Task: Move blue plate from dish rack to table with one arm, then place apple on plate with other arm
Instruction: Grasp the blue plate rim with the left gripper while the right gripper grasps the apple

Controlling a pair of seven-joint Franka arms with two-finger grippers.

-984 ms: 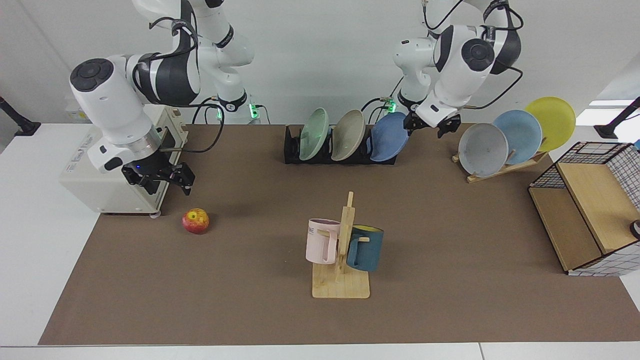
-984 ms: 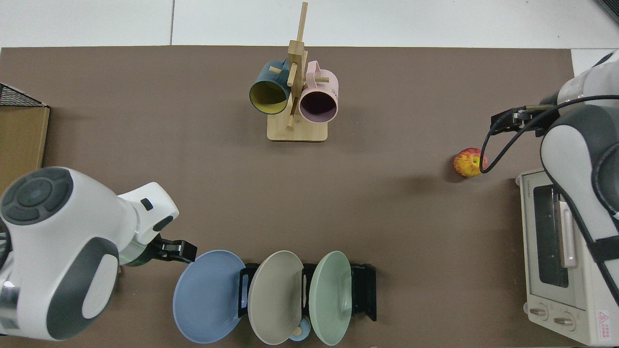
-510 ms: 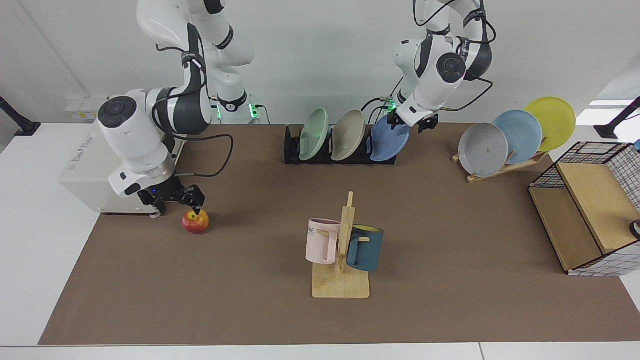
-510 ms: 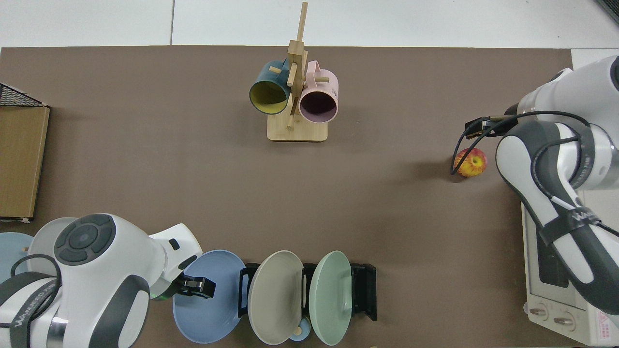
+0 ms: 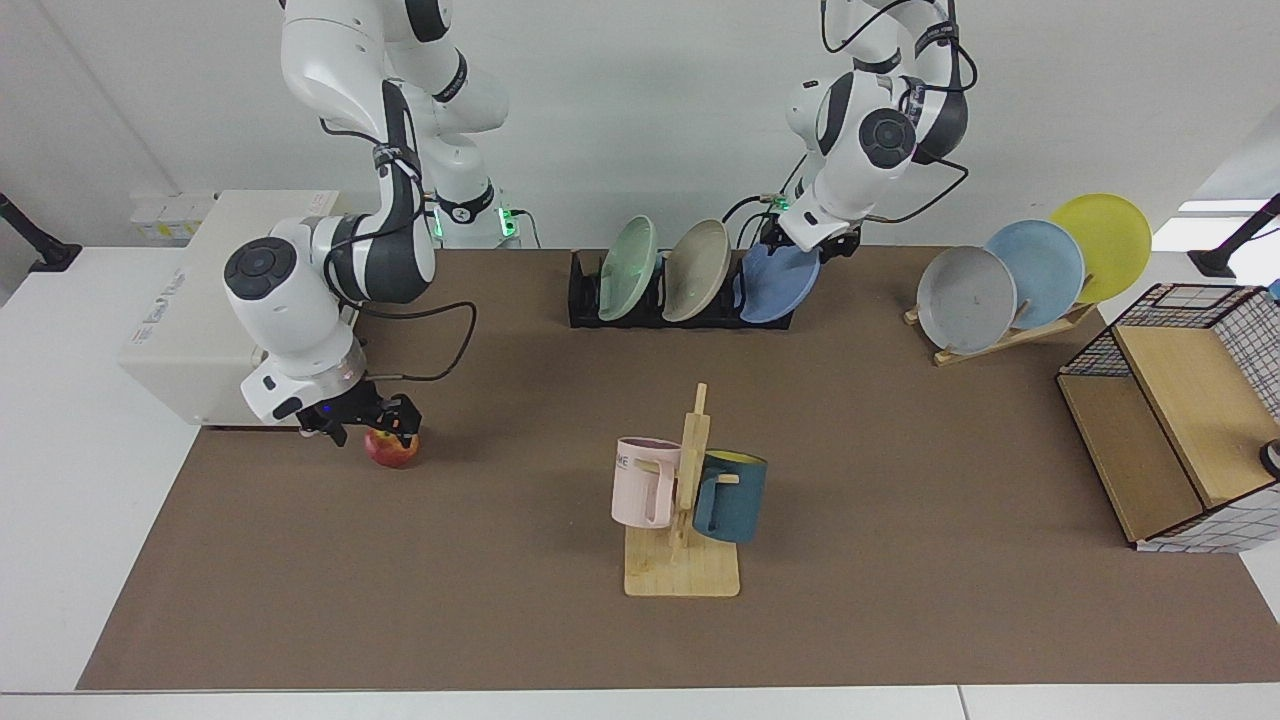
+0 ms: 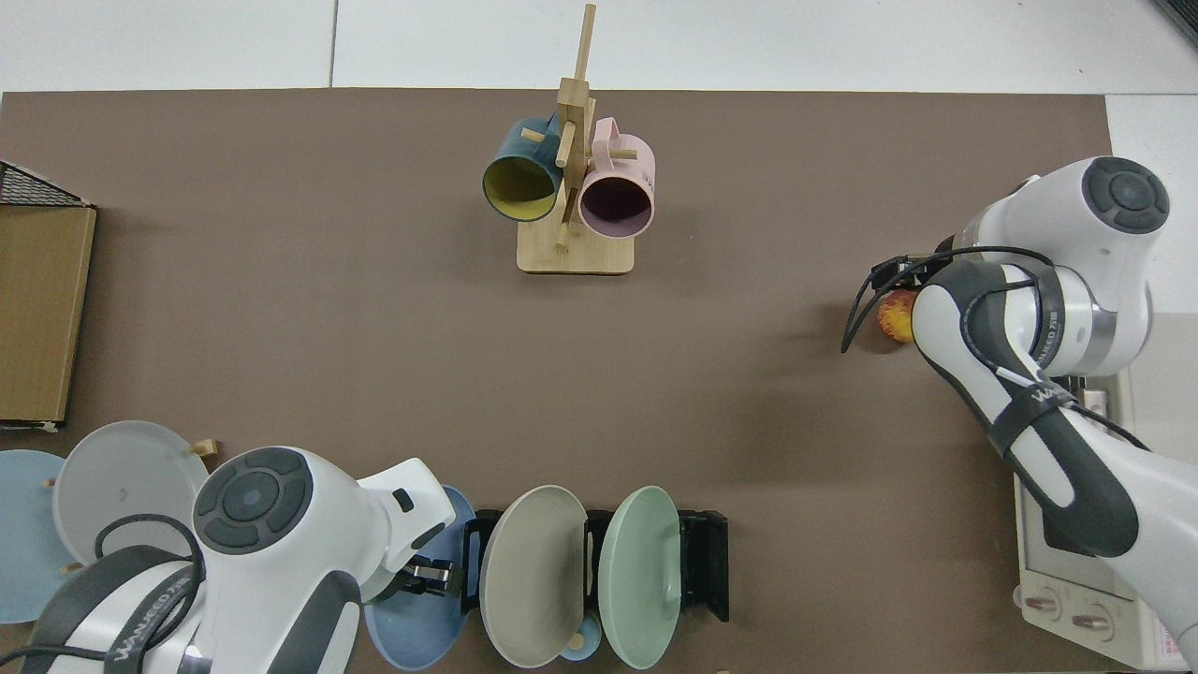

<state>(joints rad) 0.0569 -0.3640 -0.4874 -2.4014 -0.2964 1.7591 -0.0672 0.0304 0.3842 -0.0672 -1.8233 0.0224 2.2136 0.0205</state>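
Blue plate (image 5: 778, 285) in dish rack (image 5: 585, 300); apple (image 5: 391, 450) on surface (image 5: 900, 450).
Left gripper (image 5: 800, 243) is set at the plate's upper rim, right gripper (image 5: 370, 420) spread over the apple; left fingers are open; top view half hides both.

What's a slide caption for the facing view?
Left gripper at the blue plate in the rack; right gripper over the apple.

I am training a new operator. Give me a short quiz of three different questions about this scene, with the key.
1. True or false: the blue plate is still in the dish rack.
2. Which gripper is at the apple? A) left gripper B) right gripper
3. Fill in: the mug stand holds a pink mug and a ____ mug.

Key: 1 true; 2 B; 3 dark teal.
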